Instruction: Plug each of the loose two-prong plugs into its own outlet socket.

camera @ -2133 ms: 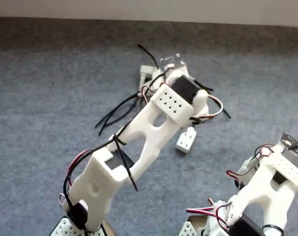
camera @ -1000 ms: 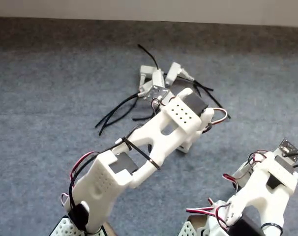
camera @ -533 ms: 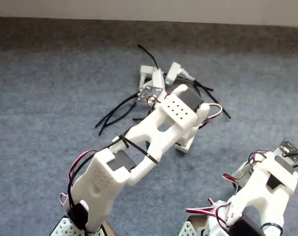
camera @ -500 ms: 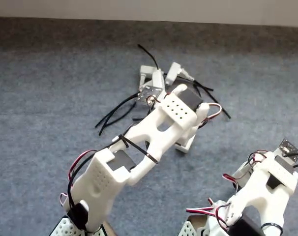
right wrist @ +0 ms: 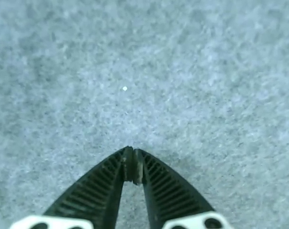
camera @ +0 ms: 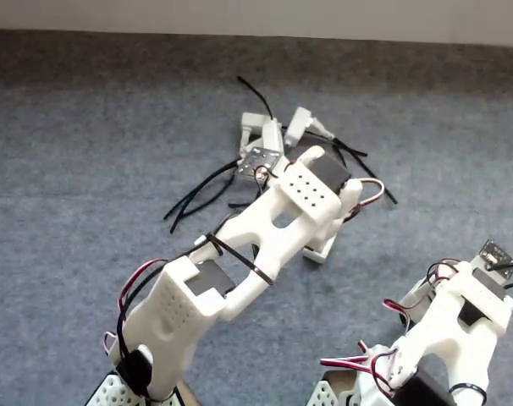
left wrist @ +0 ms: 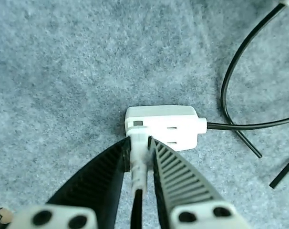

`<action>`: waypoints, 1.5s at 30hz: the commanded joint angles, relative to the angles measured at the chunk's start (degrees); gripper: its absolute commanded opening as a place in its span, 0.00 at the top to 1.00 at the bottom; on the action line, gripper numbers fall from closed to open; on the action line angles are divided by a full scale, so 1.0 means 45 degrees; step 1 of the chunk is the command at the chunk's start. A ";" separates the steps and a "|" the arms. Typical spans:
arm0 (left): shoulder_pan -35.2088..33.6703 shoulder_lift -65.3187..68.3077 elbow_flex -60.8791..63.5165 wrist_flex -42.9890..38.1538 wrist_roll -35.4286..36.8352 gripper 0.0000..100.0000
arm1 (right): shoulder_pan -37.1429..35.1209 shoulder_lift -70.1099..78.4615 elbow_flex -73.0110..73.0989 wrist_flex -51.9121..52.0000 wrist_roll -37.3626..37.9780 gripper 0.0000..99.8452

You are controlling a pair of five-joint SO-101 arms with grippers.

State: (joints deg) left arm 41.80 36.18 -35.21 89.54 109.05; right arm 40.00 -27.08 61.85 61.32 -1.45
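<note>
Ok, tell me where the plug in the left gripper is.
Left wrist view: the plug sits clamped in the left gripper, its tip against the white outlet block on the grey carpet.

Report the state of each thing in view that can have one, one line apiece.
left gripper, shut on the plug.
plug, held, front end against the outlet socket; whether the prongs are in is hidden.
outlet socket, lying flat on the carpet, black cord attached.
right gripper, shut, empty, over bare carpet.
white connectors, lying loose among black cords, untouched.
</note>
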 commanded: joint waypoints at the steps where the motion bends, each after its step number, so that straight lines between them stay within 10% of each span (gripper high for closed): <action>1: 0.0440 -0.0147 -0.0049 -0.0293 0.0039 0.99 | 0.0147 -0.0068 -0.0010 -0.0166 -0.0039 0.99; 24: -0.1338 0.1924 -0.0107 0.1035 -0.0430 0.99 | 0.0127 0.0010 -0.0029 -0.0166 -0.0020 0.99; 45: -0.2530 0.1905 -0.1905 0.1172 -1.5219 0.87 | 0.0049 0.0029 0.0010 -0.0166 -0.0020 0.99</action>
State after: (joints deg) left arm 33.10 45.49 -41.54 94.11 48.31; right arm 40.00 -27.08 61.85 61.32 -1.45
